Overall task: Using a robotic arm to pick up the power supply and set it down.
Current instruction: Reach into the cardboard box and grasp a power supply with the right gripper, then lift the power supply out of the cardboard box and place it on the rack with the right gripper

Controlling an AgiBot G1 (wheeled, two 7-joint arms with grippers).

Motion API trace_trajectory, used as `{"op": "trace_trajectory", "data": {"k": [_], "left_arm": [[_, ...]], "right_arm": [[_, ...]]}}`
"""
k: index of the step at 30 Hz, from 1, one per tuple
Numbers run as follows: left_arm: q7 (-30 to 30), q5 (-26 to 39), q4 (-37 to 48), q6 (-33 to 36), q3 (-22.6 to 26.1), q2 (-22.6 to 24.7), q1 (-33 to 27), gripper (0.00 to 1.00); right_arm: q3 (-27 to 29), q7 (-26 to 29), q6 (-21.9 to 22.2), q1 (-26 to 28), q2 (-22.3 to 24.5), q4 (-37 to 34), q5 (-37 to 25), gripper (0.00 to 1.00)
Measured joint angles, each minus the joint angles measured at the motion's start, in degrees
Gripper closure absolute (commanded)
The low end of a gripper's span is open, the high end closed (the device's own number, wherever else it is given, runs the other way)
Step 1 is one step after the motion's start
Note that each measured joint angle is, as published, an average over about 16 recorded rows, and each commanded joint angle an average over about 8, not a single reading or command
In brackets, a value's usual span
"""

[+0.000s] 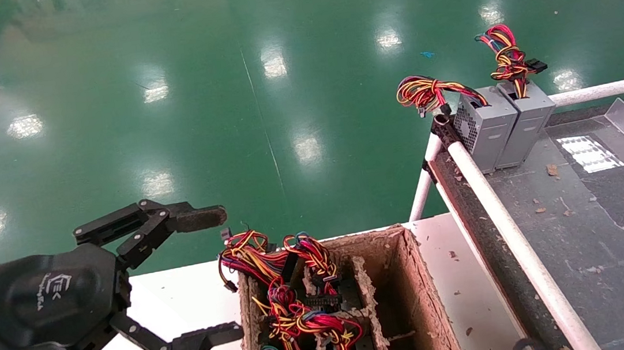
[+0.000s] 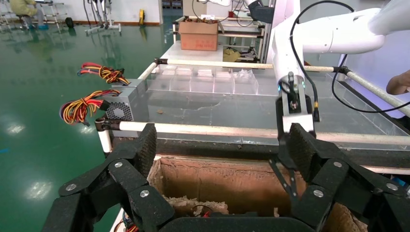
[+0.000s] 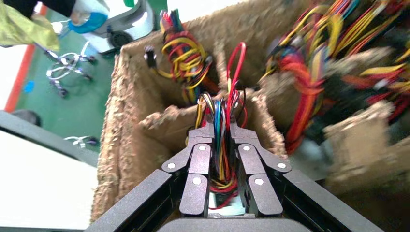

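Note:
My right gripper [image 3: 220,133] is shut on the power supply's bundle of red, yellow, blue and black wires [image 3: 217,108], which runs up between its fingers over a cardboard box [image 3: 130,121]. A pale grey patch [image 3: 212,207] shows deep between the fingers, and the rest of the power supply is hidden. This gripper is out of the head view. My left gripper [image 1: 215,275] hangs open and empty beside the box's left wall [image 1: 244,321], above the white table. In the left wrist view the open left gripper [image 2: 223,145] faces the box's far wall [image 2: 217,174].
The box holds several more wire bundles [image 1: 297,310] between torn dividers, and its right compartment [image 1: 404,304] is bare. Two grey power supplies [image 1: 484,128] [image 1: 526,117] stand on the dark table behind a white rail [image 1: 503,224]. My white right arm [image 2: 319,34] reaches down by that rail.

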Motion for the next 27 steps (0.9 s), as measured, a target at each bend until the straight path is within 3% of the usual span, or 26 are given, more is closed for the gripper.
{"op": "trace_trajectory", "data": {"k": [19, 27], "left_arm": [[0.00, 0.00, 0.00, 0.00, 0.01, 0.00, 0.00, 0.00], [0.00, 0.00, 0.00, 0.00, 0.01, 0.00, 0.00, 0.00]], "right_arm": [[12.91, -11.70, -0.74, -1.08, 10.44, 0.77, 18.81, 1.00], [18.09, -14.90, 1.18, -1.88, 16.19, 0.68, 23.94, 1.00]]}}
